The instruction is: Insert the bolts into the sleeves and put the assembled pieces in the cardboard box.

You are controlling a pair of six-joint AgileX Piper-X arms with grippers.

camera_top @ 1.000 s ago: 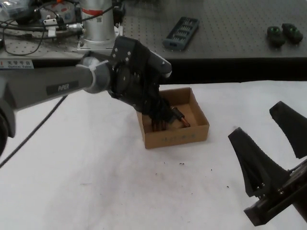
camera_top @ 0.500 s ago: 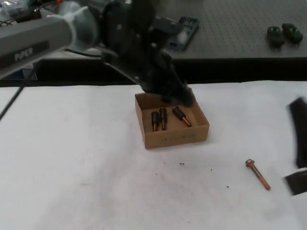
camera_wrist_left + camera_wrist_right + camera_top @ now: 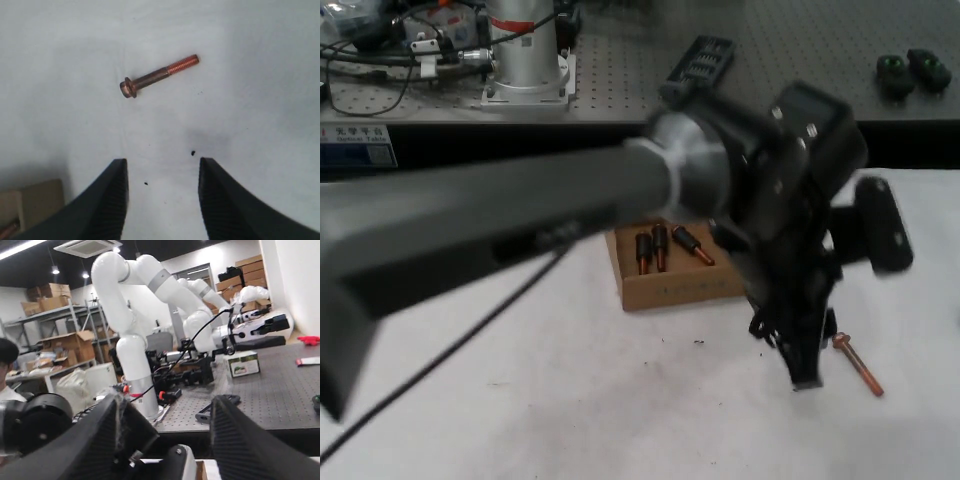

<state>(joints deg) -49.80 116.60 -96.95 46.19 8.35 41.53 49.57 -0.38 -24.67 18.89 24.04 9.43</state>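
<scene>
Hovering just short of the bolt (image 3: 159, 76), held the left gripper (image 3: 162, 167) wide and empty; held the right gripper (image 3: 167, 405) wide too; saw three assembled pieces (image 3: 660, 245) in the box (image 3: 670, 291).

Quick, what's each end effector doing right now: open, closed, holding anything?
Left end effector: open, empty, near the loose bolt.
Right end effector: open, holding nothing.

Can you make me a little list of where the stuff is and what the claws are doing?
Cardboard box: holds three assembled pieces
Loose bolt: lying on the white cloth, outside the box
Left claw: open, hovering near the bolt, not touching it
Right claw: open, empty, facing out toward the room
</scene>
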